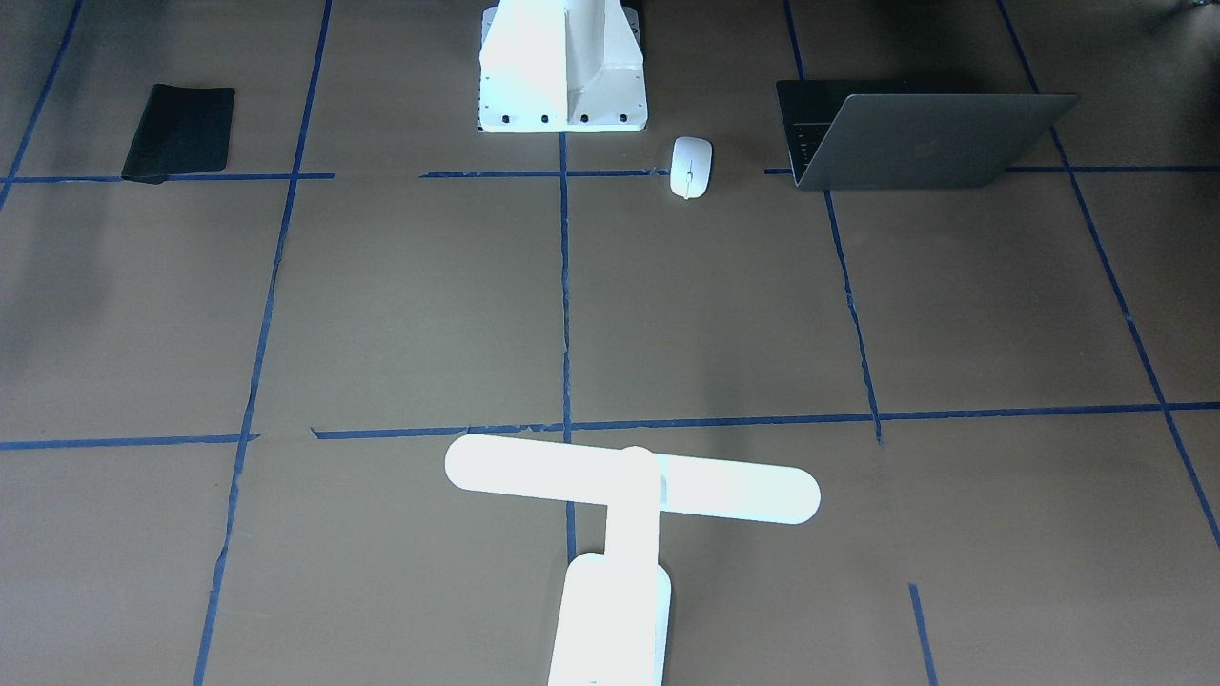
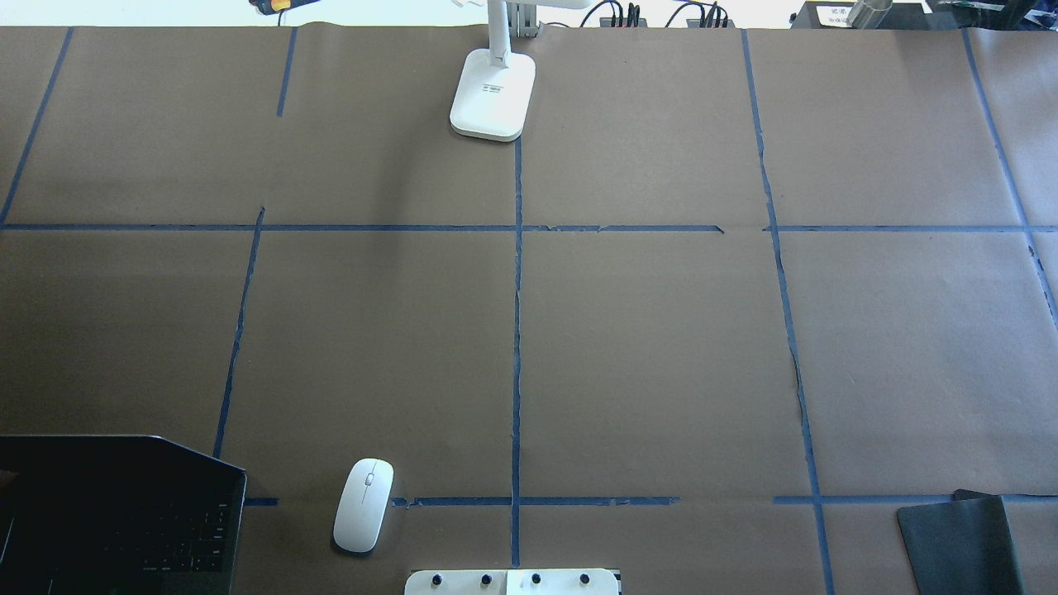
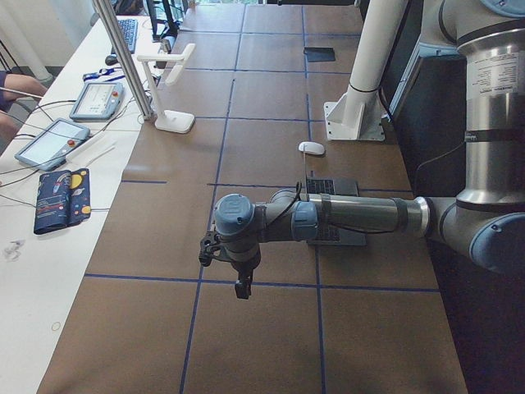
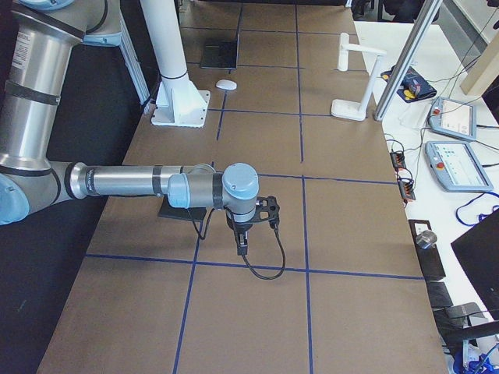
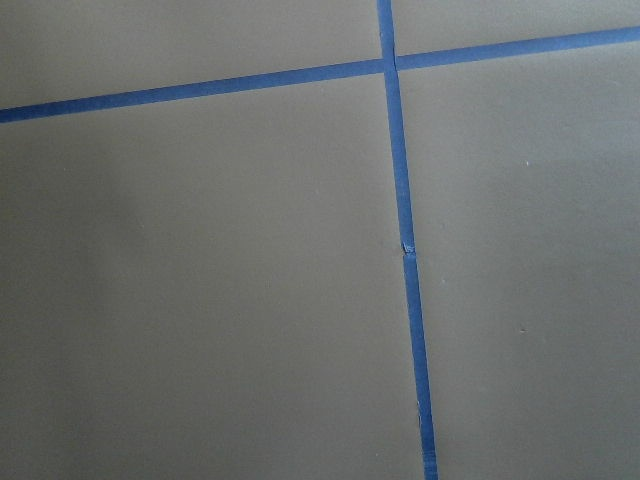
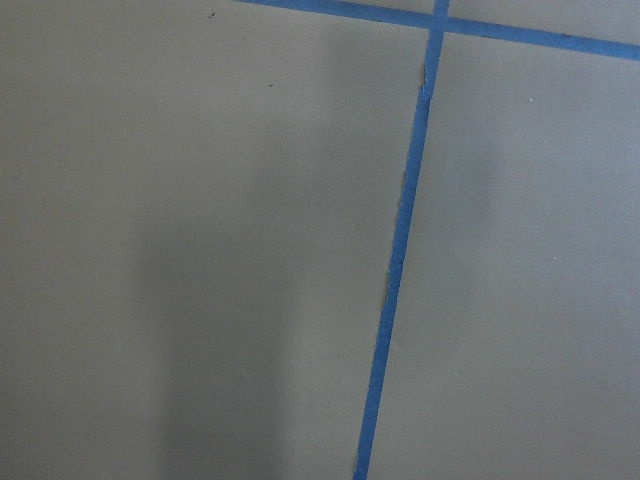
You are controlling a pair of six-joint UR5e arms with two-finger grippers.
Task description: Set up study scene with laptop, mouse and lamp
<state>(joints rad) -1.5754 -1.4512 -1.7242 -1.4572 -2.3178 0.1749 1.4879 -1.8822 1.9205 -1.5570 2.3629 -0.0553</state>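
Brown paper crossed with blue tape lines covers the table (image 2: 661,347) in front of you. The laptop (image 1: 934,138) stands open at the robot-side edge, toward the robot's left end, with its lid's back turned to your side. The mouse (image 1: 691,167) lies flat near it, apart from it, between the laptop and the white bolted mount (image 1: 562,67). The lamp (image 1: 629,486) stands upright at the middle of the edge on your side, well apart from both. A black mat (image 1: 181,131) lies at the robot-side edge toward the robot's right.

The left arm (image 3: 353,215) stretches over the table's left end, and the right arm (image 4: 140,183) over its right end. Both sets of jaws point down above bare paper. You cannot tell from these side views whether either pair is apart or together.
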